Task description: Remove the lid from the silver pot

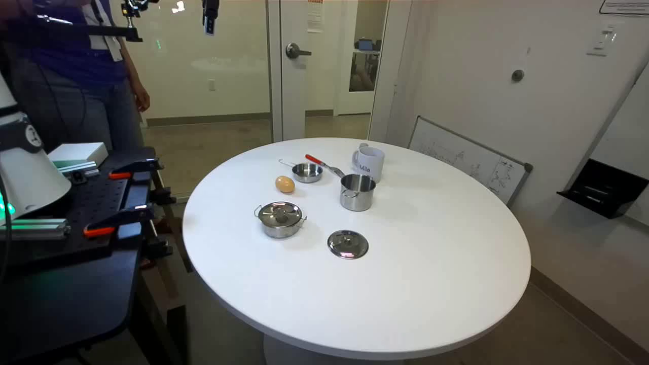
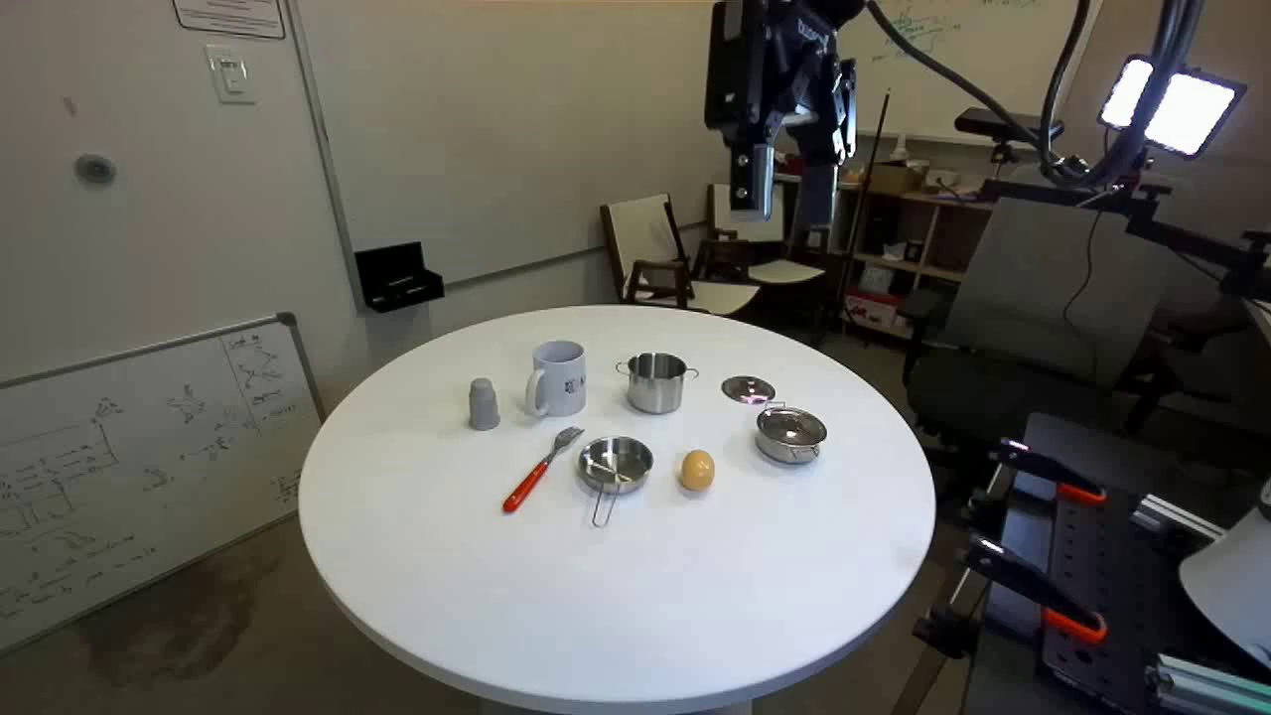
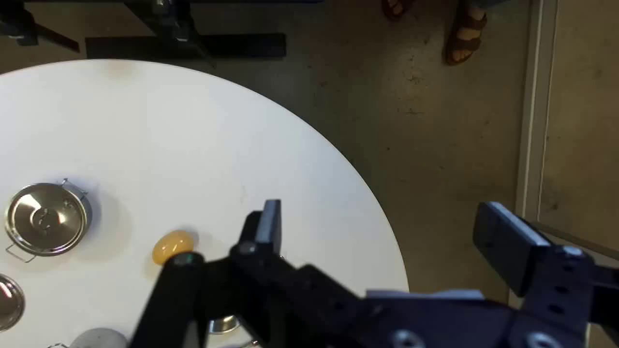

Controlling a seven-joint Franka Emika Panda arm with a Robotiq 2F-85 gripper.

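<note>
Jaws parted wide, with nothing between them, hang high above the round white bench (image 1: 431,284), well apart from everything on it; in the wrist view they are seen across its curved edge. As far as the pictures show, 0 steps of the task are done. The low silver pot (image 1: 282,232) stands between the bench's middle and the edge facing the robot's base (image 1: 28,172), its lid (image 2: 791,427) on top and seemingly seated level. A 2nd lid (image 1: 348,244) lies flat on the bench, apart from the pot and a little further in from that edge. It probably belongs to the taller steel pot (image 1: 357,197), which stands uncovered nearer the middle, so it should not be counted as the job done. Everything is left: the jaws must come across and down, close on what appears to be a centre knob (image 3: 45,220), lift the lid clear and set it down, perhaps towards the edge nearest the base.
</note>
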